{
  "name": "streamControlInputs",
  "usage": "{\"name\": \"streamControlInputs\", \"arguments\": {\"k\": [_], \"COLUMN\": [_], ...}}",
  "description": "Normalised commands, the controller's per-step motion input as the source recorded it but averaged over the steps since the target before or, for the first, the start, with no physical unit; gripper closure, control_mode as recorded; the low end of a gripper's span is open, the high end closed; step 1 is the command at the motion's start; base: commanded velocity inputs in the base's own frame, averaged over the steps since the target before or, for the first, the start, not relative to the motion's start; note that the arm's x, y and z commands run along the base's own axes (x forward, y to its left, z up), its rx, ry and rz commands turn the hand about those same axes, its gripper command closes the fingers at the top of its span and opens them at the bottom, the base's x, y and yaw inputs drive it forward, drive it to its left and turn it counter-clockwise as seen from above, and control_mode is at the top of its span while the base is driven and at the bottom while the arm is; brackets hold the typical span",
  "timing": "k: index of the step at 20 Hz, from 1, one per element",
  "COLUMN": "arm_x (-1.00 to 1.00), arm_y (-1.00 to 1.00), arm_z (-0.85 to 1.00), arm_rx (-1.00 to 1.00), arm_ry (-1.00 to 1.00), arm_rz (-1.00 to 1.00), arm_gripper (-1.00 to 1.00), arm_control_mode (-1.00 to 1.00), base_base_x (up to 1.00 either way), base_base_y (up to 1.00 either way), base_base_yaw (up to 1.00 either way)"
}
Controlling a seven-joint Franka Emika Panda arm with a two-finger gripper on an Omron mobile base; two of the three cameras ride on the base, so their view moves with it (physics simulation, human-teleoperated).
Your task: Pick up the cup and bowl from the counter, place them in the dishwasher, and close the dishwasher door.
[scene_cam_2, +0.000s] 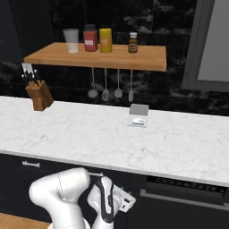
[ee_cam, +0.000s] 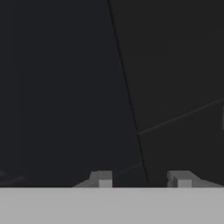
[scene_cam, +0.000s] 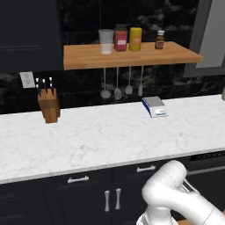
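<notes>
Counter (scene_cam: 110, 140): knife block (scene_cam: 48, 105), scale (scene_cam: 154, 107).

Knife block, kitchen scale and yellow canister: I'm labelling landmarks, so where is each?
knife block (scene_cam: 49, 107), left base view, front of the wooden body.
kitchen scale (scene_cam: 154, 107), left base view, its grey top plate.
yellow canister (scene_cam_2: 105, 40), right base view, middle of its side.

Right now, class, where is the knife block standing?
The knife block stands on the counter toward its left end in both base views, against the black back wall, below and left of the wooden shelf.
</notes>
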Motion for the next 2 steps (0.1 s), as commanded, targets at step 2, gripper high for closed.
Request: {"name": "streamControlInputs", "arguments": {"k": [2], "arm_x": [0.74], "arm_y": [-0.8], "arm_z": [0.0], "arm_rx": [0.2], "arm_ry": [-0.17], "arm_rz": [0.63], "arm_gripper": [-1.0], "arm_control_mode": [-1.0], "base_base_x": [0.0], "base_base_y": [0.0], "base_base_yaw": [0.0]}}
